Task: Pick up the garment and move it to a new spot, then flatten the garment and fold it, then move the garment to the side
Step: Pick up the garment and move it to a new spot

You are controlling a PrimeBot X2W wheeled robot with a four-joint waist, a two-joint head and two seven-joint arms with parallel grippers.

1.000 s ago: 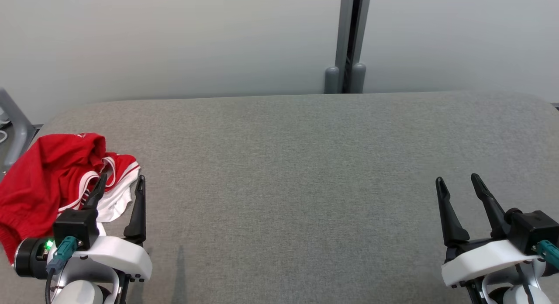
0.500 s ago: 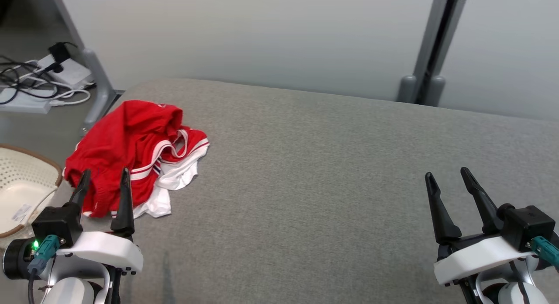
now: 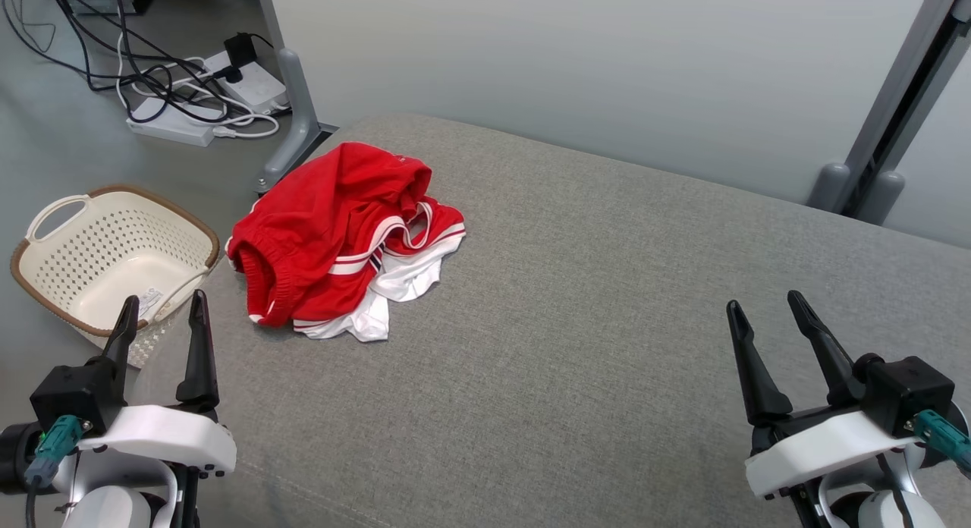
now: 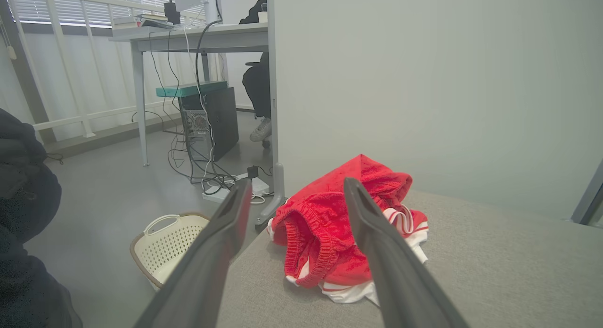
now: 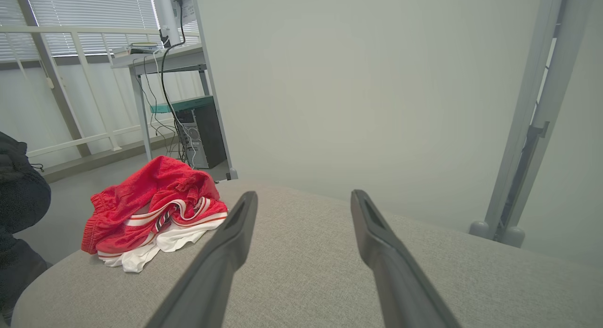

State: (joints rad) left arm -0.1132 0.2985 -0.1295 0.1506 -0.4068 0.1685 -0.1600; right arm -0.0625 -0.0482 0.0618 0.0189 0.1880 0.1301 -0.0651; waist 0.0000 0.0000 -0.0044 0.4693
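The head view has been swung left; the crumpled red-and-white fabric garment (image 3: pixel 341 232), unmoved, is now seen at ten o'clock on the grey upholstered table (image 3: pixel 607 346). There the left gripper (image 3: pixel 164 300) and right gripper (image 3: pixel 763 302) are spread, empty. In the left wrist view the garment is framed at five o'clock: pick-up is judged next. In the right wrist view, it lies at nine o'clock.
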